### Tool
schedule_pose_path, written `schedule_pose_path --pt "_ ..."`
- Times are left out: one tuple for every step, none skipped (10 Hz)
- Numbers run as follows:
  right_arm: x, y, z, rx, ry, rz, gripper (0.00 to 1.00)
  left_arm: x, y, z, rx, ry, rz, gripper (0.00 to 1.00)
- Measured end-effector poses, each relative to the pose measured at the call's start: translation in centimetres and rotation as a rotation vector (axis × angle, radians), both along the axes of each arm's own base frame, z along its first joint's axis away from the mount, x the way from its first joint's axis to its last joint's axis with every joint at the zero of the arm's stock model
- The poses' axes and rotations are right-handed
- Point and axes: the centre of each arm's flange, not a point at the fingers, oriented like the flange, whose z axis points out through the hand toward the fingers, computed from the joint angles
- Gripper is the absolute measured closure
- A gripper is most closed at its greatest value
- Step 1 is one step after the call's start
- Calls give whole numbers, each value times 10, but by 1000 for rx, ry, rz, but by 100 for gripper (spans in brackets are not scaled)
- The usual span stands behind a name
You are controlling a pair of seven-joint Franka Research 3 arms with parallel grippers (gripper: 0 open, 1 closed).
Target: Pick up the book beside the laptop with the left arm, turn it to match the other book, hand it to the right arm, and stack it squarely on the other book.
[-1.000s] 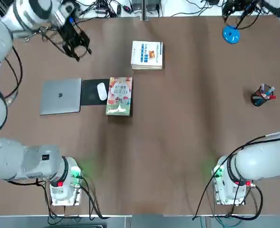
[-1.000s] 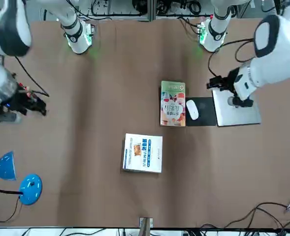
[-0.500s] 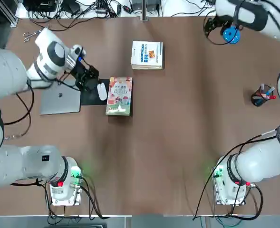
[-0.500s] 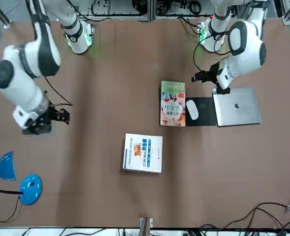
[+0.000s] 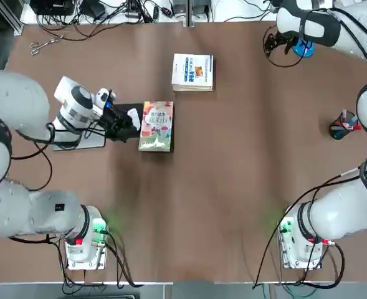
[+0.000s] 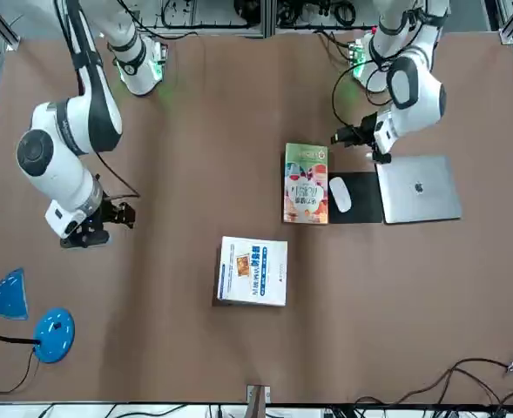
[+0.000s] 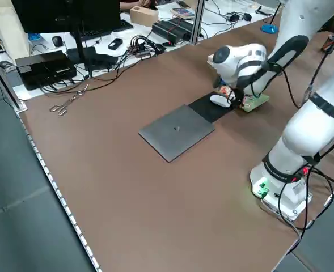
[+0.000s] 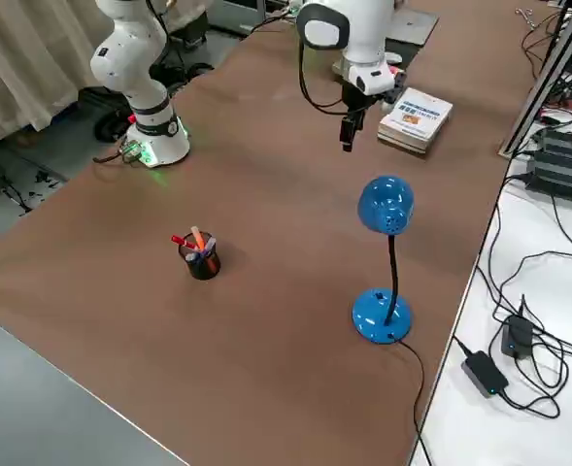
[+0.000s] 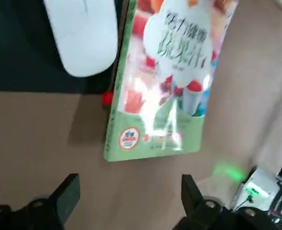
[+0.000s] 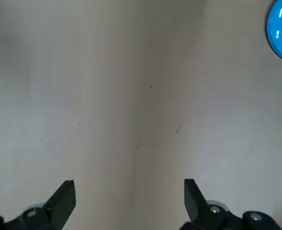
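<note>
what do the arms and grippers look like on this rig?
Both arms are glossy white with rounded segments and grey joint rings. The left arm and right arm each carry a dark two-finger left gripper and right gripper. Black cables loop along them. The bases show green lights and red fittings.

The counter has a matt brown surface, smooth and even. The book has a glossy paper cover that catches glare. The laptop looks like matt grey metal. The mouse is smooth white plastic on a matt black pad.
</note>
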Motion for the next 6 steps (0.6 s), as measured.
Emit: schedule_pose_path --pt "0 -3 0 -1 4 -6 0 -6 0 -20 -22 0 -13 6" --pt "1 -11 -1 -2 5 -19 0 -10 1 -34 -27 8 -23 6" --pt "2 -20 -2 -4 6 -32 0 -11 0 -41 -32 23 -25 6" --pt "3 -24 -3 -4 6 -38 0 -11 -1 -46 -36 32 -24 6" --pt "3 -25 -3 -4 6 -38 0 -8 -3 -48 -40 32 -24 6" --pt "3 -25 -3 -5 7 -40 0 -5 -5 -48 -46 25 -25 6"
